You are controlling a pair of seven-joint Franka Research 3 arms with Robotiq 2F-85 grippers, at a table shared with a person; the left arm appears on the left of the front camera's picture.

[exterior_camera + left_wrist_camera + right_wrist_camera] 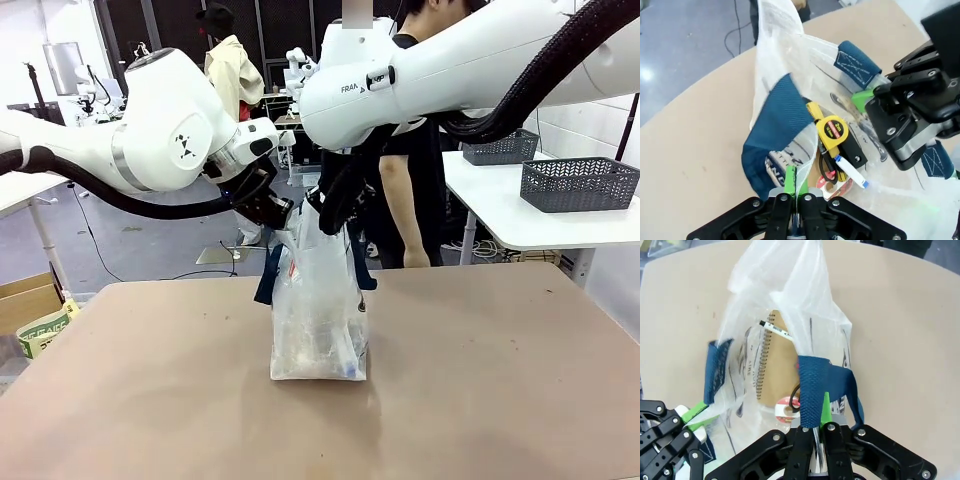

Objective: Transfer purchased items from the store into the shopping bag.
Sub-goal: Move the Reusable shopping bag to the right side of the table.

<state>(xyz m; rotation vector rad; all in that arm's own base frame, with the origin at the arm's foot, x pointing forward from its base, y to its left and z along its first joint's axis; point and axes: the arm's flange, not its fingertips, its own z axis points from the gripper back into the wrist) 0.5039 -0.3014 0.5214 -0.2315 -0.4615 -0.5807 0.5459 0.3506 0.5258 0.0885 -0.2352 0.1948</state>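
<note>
The shopping bag (pixel 318 320) stands upright mid-table, translucent white with navy straps. My left gripper (pixel 285 218) is shut on the bag's left rim beside a navy strap (pixel 777 125). My right gripper (pixel 332 212) is shut on the opposite navy strap (pixel 812 385). Together they hold the mouth apart. In the left wrist view my left gripper (pixel 796 181) pinches plastic, and a yellow tape measure (pixel 832 131), a black box (pixel 852 150) and a white marker (pixel 850 172) lie inside. In the right wrist view, beyond my right gripper (pixel 822 414), lie a spiral notebook (pixel 782 370) and a pen (pixel 775 329). The store is out of view.
A person in a black shirt (pixel 410 190) stands at the far side, just behind the bag. Two dark grey mesh baskets (pixel 580 183) sit on a separate white table (pixel 500 215) at the back right. A cardboard box (pixel 25 300) stands on the floor to the left.
</note>
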